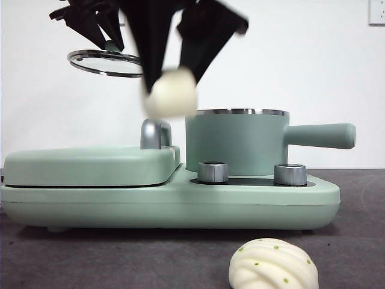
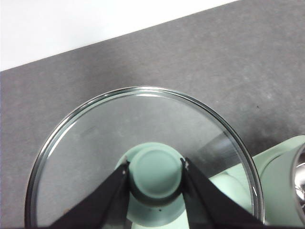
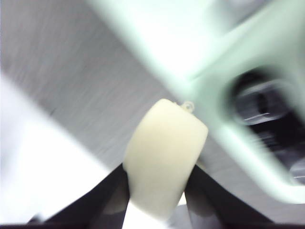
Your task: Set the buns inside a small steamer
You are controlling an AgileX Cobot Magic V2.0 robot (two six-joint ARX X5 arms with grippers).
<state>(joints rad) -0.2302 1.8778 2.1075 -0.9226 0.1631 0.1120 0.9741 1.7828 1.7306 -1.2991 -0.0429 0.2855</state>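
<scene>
1. the right gripper [image 1: 171,78] is clamped on the plain bun [image 1: 171,93], up in the air, in front of the cooker and about level with the small steamer's rim. the right wrist view is blurry, so i think the hold is good but can't be sure.
2. the bun could slip out and fall on the table, because only the 2 jaw tips hold it.
3. the bun could bump the steel rim if it goes across too low.
4. the left gripper [image 2: 155,183] is shut tight on the knob of the glass lid [image 2: 143,152], held high. the 2 arms are close and could knock.
5. the speckled bun [image 1: 274,265] sits on the table's front edge.
</scene>
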